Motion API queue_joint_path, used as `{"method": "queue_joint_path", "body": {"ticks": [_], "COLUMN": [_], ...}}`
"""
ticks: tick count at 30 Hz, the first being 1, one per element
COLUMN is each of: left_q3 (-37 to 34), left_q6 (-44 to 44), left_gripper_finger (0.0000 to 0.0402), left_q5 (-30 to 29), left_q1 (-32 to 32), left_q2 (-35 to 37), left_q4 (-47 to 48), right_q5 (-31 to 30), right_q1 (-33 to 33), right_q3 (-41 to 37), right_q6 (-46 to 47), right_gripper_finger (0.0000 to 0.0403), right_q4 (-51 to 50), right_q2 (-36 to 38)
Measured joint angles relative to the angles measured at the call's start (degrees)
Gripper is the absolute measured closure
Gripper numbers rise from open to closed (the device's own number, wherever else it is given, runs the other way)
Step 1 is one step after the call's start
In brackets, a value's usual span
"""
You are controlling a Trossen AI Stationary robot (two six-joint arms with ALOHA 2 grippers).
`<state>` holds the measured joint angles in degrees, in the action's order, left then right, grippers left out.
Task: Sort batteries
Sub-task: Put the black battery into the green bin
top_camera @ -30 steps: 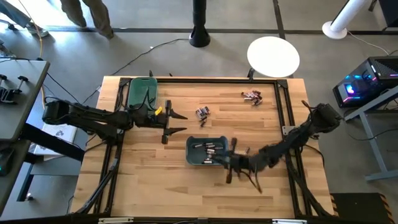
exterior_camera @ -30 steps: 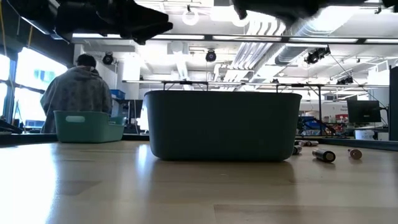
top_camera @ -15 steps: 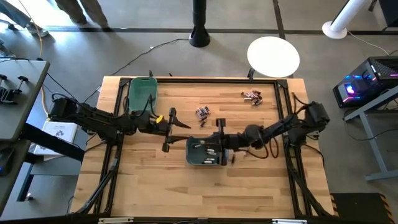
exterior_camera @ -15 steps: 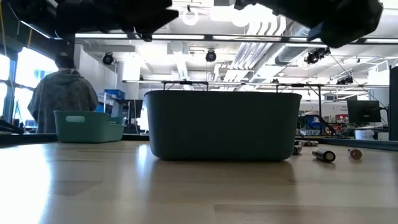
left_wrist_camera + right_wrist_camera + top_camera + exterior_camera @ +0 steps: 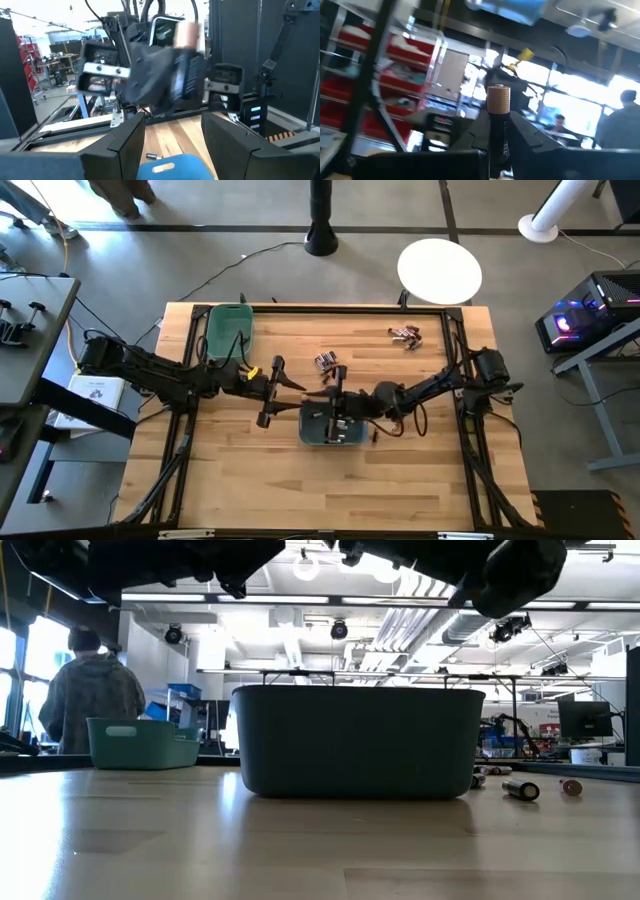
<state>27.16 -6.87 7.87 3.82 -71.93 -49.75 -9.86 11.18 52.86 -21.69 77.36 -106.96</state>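
Note:
My right gripper [image 5: 338,406] hovers over the blue bin [image 5: 312,436], shut on a battery [image 5: 498,100] with a copper-brown end and a dark body. Several batteries [image 5: 336,426] lie in that bin. Loose batteries lie on the table in two heaps [image 5: 325,362] [image 5: 405,334], and a few more [image 5: 520,788] lie beside the bin [image 5: 355,745]. My left gripper [image 5: 275,386] is open just left of the bin; its fingers [image 5: 127,145] stand wide apart and touch nothing. My right gripper pinches the battery's dark body [image 5: 500,146] between its two fingers [image 5: 470,140]. The battery lies along the fingers, and its copper-brown end [image 5: 498,99] sticks out past their tips. The fingers point about level toward the table's left. The battery is lifted clear above the blue bin.
A green bin [image 5: 228,330] stands at the table's far left corner; in the low view it shows as a teal bin [image 5: 140,743]. A person [image 5: 92,690] stands beyond the table. Bare wood lies along the near edge [image 5: 300,490].
My right gripper has swung from above the table by the bin's near right corner up and toward the left, over the bin, turning a little. My left gripper has shifted slightly toward the bin.

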Motion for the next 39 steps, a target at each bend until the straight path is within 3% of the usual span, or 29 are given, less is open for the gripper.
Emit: {"method": "queue_joint_path", "body": {"ticks": [9,13,27,34,39], "left_q3": [0.0,0.0,0.0,-0.02,0.07], "left_q6": [-1.75,-1.1,-1.86,-2.28,-2.7], "left_gripper_finger": [0.0216,0.023,0.0368,0.0368,0.0368], "left_q5": [-0.05,-3.44,-4.56,-4.58,-8.64], "left_q1": [1.28,1.28,1.26,1.26,1.23], "left_q2": [-0.01,0.03,0.03,0.05,0.03], "left_q4": [-0.28,-0.43,-0.97,1.45,6.26], "right_q5": [-2.4,-2.77,-3.66,-3.67,-3.9], "right_q1": [-0.7,-0.72,-0.66,-0.66,-0.76], "right_q3": [0.96,0.96,0.96,0.96,0.96], "right_q6": [2.7,3.21,3.79,3.74,2.62], "right_gripper_finger": [0.0382,0.0382,0.0378,0.0325,0.0269], "right_q4": [-4.42,-4.82,-6.28,-8.47,-8.79], "right_q2": [0.01,0.0,0.12,0.17,0.38]}}
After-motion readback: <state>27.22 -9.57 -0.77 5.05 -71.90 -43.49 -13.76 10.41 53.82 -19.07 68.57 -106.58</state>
